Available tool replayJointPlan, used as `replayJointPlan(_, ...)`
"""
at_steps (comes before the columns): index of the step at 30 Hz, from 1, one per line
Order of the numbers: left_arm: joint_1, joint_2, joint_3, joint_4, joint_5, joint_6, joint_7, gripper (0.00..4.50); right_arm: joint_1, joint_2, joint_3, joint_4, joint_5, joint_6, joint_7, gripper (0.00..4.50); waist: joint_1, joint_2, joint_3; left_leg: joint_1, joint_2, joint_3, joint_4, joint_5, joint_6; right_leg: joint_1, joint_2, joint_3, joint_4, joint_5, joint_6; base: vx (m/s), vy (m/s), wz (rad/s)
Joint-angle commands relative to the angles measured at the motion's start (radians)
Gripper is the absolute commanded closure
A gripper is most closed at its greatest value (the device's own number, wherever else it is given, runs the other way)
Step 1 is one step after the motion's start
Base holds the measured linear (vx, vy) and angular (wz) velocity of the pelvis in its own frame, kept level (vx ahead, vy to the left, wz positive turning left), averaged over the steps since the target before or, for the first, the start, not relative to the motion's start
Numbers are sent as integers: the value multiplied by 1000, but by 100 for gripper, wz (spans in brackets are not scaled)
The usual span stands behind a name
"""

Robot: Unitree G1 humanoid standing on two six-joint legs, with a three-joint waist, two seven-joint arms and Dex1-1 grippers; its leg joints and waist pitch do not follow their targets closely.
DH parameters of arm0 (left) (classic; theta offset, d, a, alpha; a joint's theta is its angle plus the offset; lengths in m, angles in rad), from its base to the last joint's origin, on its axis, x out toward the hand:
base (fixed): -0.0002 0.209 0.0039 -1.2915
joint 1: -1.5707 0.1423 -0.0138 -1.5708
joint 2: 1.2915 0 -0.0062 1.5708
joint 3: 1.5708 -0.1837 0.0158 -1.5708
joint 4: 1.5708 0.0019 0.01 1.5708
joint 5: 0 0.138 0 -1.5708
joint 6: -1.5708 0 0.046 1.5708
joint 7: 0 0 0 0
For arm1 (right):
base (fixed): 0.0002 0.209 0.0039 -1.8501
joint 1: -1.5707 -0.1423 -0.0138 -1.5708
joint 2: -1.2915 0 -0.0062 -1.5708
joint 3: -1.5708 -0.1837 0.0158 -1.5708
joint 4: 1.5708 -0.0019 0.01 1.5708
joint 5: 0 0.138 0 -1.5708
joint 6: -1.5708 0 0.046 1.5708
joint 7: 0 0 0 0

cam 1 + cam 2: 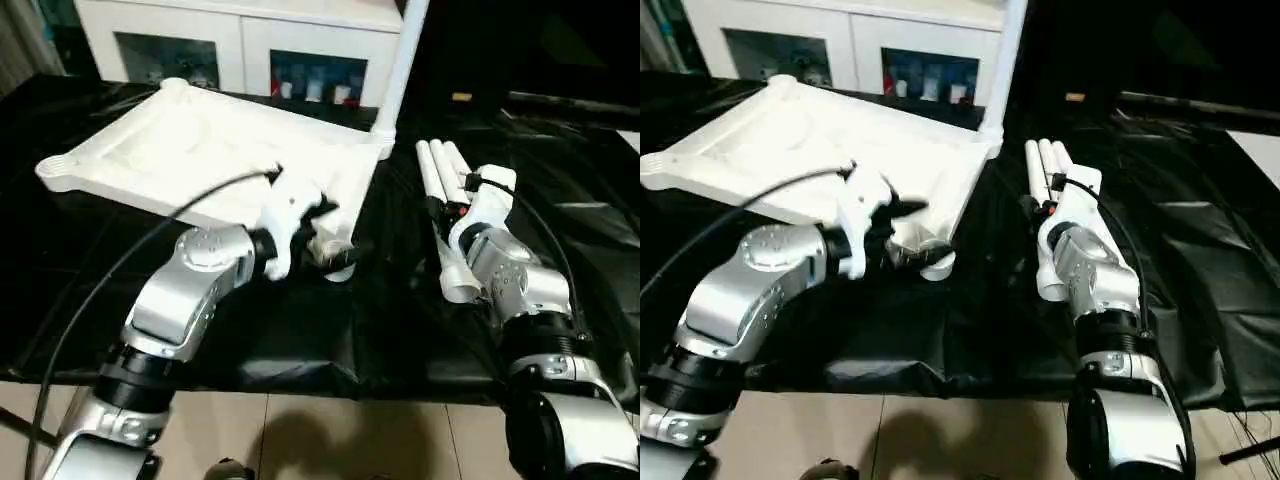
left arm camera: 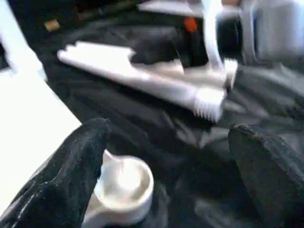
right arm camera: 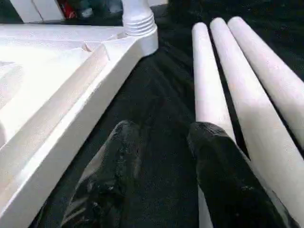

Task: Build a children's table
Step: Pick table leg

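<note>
Right gripper (image 3: 161,156) hangs low over the black-draped work table (image 1: 300,330), its two black fingers partly apart and holding nothing; one finger lies over the nearest of the three loose legs (image 3: 237,85), the other over bare black cloth, so the leg is not between them. Left gripper (image 2: 166,175) is wide open and empty, with one finger beside the near corner socket (image 2: 124,183) of the table top (image 1: 200,150). That top lies upside down, ribs up, on the left half of the work table, and one leg (image 1: 400,60) already stands upright in its far right corner socket. The loose legs lie side by side on the right half of the cloth, well apart from the top, with their threaded ends toward the robot. I think the main risk is on the right side: if the fingers close as they stand now, one would press on top of the round leg and push it away, so it rolls against its neighbours or the grip catches only cloth. The cloth is wrinkled and loose, so it may be pinched and dragged. On the left, the open finger is so close to the socket that a small move may shove the top and tilt the standing leg
</note>
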Motion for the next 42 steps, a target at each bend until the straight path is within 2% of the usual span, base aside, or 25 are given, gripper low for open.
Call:
replayJointPlan(1,4,11,-18,-20,14,27,-9,0,-48,-39,20,26,-34,62,-11,215,0,9,-74,24,13,-8,-63,-158,-35,46,-56,38,-71,-63,-175,0,0,0)
replayJointPlan(4,11,30,-20,-32,23,42,-24,0,-99,-60,31,97,-39,111,-13,195,0,6,-71,23,12,-8,-63,-161,-38,46,-57,38,-72,-72,-169,0,0,0)
replayJointPlan(6,13,40,-22,-37,23,46,-30,0,-117,-66,36,124,-40,123,-11,173,0,8,-72,23,13,-9,-63,-157,-39,46,-59,38,-71,-67,-170,0,0,0)
replayJointPlan(7,15,54,-26,-46,22,55,-39,0,-150,-77,45,174,-48,141,-9,166,-1,4,-71,22,13,-7,-63,-154,-37,46,-58,39,-71,-60,-170,0,0,0)
replayJointPlan(8,16,66,-32,-52,22,61,-45,0,-170,-82,51,206,-55,151,-6,159,-1,6,-73,23,13,-8,-63,-150,-37,46,-59,38,-68,-56,-178,0,0,0)
replayJointPlan(10,18,74,-37,-57,21,66,-50,0,-182,-85,50,227,-59,153,-13,138,0,8,-72,21,13,-7,-62,-144,-37,46,-59,39,-68,-42,-182,0,0,0)
replayJointPlan(11,18,74,-37,-57,21,66,-50,0,-182,-85,50,227,-59,153,-13,129,1,4,-73,22,14,-7,-61,-137,-35,46,-59,38,-65,-33,-184,0,0,0)
replayJointPlan(12,22,85,-44,-66,19,72,-52,0,-205,-93,59,266,-73,178,-19,121,0,5,-72,21,13,-7,-62,-135,-36,46,-58,37,-65,-33,-184,0,0,0)
replayJointPlan(16,33,96,-50,-80,29,77,-47,0,-242,-101,56,345,-85,217,-51,81,0,2,-67,21,14,-6,-63,-150,-41,44,-59,38,-69,-64,-178,0,0,0)
replayJointPlan(20,40,105,-53,-90,31,82,-51,0,-257,-102,53,383,-77,214,-53,81,-1,1,-66,21,14,-7,-64,-164,-48,42,-61,39,-71,-89,-167,0,0,0)
replayJointPlan(28,45,121,-63,-102,30,90,-52,0,-264,-90,64,463,-90,228,-17,81,-1,2,-66,20,15,-7,-64,-163,-47,41,-62,38,-70,-86,-175,0,0,0)
replayJointPlan(36,46,128,-66,-110,28,95,-52,0,-257,-80,29,516,-60,217,-14,81,0,-1,-65,19,16,-6,-65,-167,-46,41,-63,38,-71,-99,-173,0,0,0)
replayJointPlan(38,48,130,-65,-114,28,97,-53,0,-258,-78,23,524,-58,214,-10,114,0,-2,-66,18,17,-7,-65,-165,-45,42,-64,38,-70,-101,-173,0,0,0)
replayJointPlan(41,48,132,-65,-115,27,98,-54,0,-259,-78,20,531,-57,211,-9,120,-1,-2,-65,19,17,-7,-66,-171,-48,40,-63,37,-72,-113,-173,0,0,0)
replayJointPlan(42,49,134,-65,-117,27,98,-55,0,-258,-77,19,535,-56,208,-9,149,0,-1,-65,20,17,-7,-66,-174,-50,39,-64,37,-72,-116,-172,0,0,0)
